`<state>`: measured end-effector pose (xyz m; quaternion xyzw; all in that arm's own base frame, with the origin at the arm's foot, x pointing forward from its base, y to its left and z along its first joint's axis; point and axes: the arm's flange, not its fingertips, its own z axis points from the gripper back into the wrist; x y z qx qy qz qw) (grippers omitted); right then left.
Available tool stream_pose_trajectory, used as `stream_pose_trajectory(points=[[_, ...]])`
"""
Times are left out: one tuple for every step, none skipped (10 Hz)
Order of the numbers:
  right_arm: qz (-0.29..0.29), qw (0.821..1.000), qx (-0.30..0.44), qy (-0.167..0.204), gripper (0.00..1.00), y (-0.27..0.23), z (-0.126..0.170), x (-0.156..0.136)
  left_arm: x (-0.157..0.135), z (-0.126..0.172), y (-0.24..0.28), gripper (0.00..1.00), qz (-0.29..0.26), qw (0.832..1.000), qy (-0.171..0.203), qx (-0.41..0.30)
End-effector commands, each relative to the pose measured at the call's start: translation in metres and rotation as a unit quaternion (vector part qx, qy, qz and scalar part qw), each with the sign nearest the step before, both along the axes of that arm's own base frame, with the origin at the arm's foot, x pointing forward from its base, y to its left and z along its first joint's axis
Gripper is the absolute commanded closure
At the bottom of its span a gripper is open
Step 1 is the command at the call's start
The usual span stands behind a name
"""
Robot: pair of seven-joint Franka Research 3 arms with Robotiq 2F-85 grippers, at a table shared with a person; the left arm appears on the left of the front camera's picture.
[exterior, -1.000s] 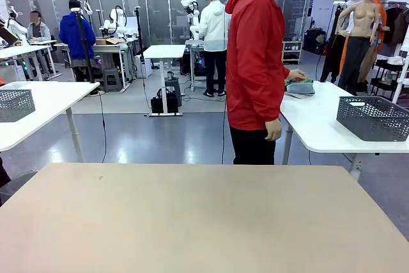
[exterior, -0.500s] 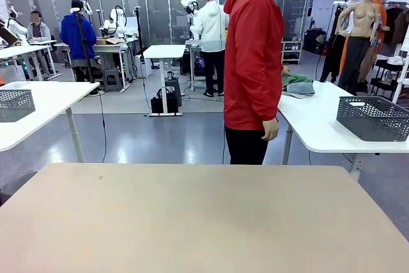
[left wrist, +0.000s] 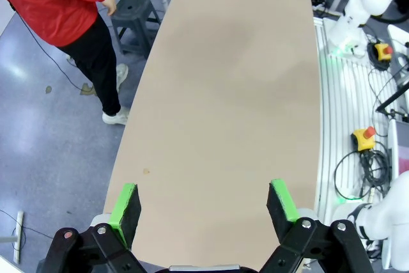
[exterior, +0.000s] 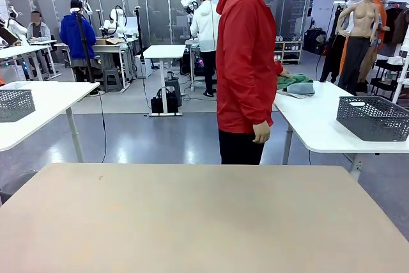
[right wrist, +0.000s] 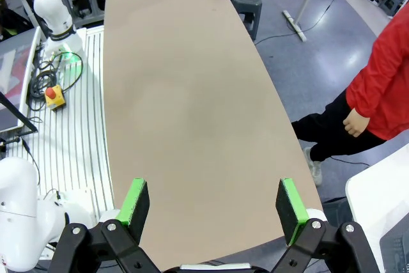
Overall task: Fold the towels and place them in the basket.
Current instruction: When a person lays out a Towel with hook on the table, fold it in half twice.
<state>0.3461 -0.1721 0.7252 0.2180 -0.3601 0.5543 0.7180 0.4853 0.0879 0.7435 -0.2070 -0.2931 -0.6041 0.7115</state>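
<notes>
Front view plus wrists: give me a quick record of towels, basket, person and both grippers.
towels: green and grey, heaped on the white side table
basket: same side table, apart from the towels
person: red jacket, beyond the tan table, one arm toward the towels
left gripper: open, holding nothing, above the tan table
right gripper: open, holding nothing, above the tan table

The person's (exterior: 245, 62) red jacket (exterior: 243, 43) covers the near end of the towels (exterior: 295, 85) lying on the white side table (exterior: 319, 126). Whether the 2 towels are folded is too small to tell. The basket (exterior: 374, 117) on that table is cut off by the picture's right edge.
</notes>
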Motion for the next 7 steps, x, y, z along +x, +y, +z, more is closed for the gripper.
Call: stream_pose_trajectory(points=[[0.001, 1.000, 0.005, -0.001, 0.00, 0.0013, 0.0007, 0.0008, -0.0010, 0.0024, -0.0013, 0.00, 0.001, 1.000, -0.002, -0.006], [0.001, 1.000, 0.005, -0.001, 0.00, 0.0013, 0.0007, 0.0008, -0.0010, 0.0024, -0.0013, 0.00, 0.001, 1.000, -0.002, -0.006], [0.001, 1.000, 0.005, -0.001, 0.00, 0.0013, 0.0007, 0.0008, -0.0010, 0.0024, -0.0013, 0.00, 0.001, 1.000, -0.002, -0.006], [0.001, 1.000, 0.005, -0.001, 0.00, 0.0013, 0.0007, 0.0008, -0.0010, 0.0024, -0.0013, 0.00, 0.001, 1.000, -0.002, -0.006], [0.001, 1.000, 0.005, -0.001, 0.00, 0.0013, 0.0007, 0.0008, -0.0010, 0.0024, -0.0013, 0.00, 0.001, 1.000, -0.002, -0.006], [0.001, 1.000, 0.005, -0.001, 0.00, 0.0013, 0.0007, 0.0008, -0.0010, 0.0024, -0.0013, 0.00, 0.001, 1.000, -0.002, -0.006], [0.001, 1.000, 0.005, -0.001, 0.00, 0.0013, 0.0007, 0.0008, -0.0010, 0.0024, -0.0013, 0.00, 0.001, 1.000, -0.002, -0.006]])
